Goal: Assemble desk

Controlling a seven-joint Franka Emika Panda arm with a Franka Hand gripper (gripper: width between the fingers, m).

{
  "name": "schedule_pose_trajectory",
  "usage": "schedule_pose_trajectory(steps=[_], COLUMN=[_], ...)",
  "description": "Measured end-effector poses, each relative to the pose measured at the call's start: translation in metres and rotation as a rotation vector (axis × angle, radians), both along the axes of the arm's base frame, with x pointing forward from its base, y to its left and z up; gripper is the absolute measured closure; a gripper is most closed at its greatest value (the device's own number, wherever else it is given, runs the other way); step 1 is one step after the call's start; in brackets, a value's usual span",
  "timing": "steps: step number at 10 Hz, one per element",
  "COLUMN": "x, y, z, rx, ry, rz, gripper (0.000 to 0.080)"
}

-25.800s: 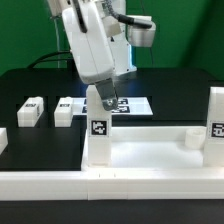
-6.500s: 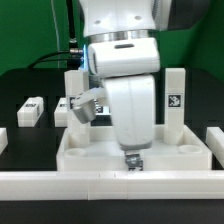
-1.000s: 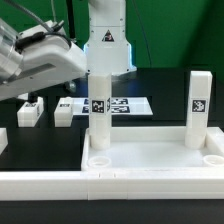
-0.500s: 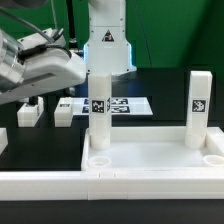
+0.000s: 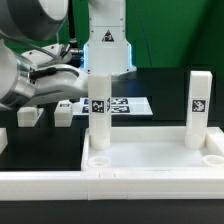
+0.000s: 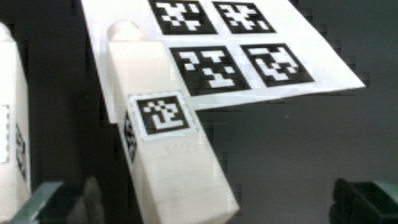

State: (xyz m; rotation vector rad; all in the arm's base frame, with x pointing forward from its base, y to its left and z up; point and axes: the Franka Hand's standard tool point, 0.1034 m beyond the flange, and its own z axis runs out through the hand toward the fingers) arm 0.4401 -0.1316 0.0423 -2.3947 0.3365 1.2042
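While poised over a loose leg (image 6: 169,140) lying flat on the black table (image 6: 338,140), straddled it with the gripper (image 6: 210,205) spread wide, leaving a clear gap along each long edge. Found that leg just beside the marker board (image 6: 222,50), with a second loose leg (image 5: 30,113) near its other side. Saw the desk slab (image 5: 150,150) in the exterior view's foreground, rim up, a left post (image 5: 98,110) and a right post (image 5: 198,105) upright in the rear sockets, bare slab between, front sockets (image 5: 100,160) open.
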Motion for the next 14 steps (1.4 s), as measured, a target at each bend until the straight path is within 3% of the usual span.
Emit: schedule_pose_trajectory(steps=[4, 6, 11, 13, 14], x=[-0.001, -0.016, -0.02, -0.02, -0.02], y=[0.0, 0.004, 0.014, 0.014, 0.014], z=[-0.002, -0.016, -0.018, -0.019, -0.019], rx=[-0.002, -0.006, -0.005, -0.005, -0.005], ry=[-0.001, 0.045, 0.081, 0.079, 0.079], rz=[0.007, 0.037, 0.044, 0.045, 0.045], gripper=[0.0151, 0.0151, 0.0151, 0.0197, 0.0374])
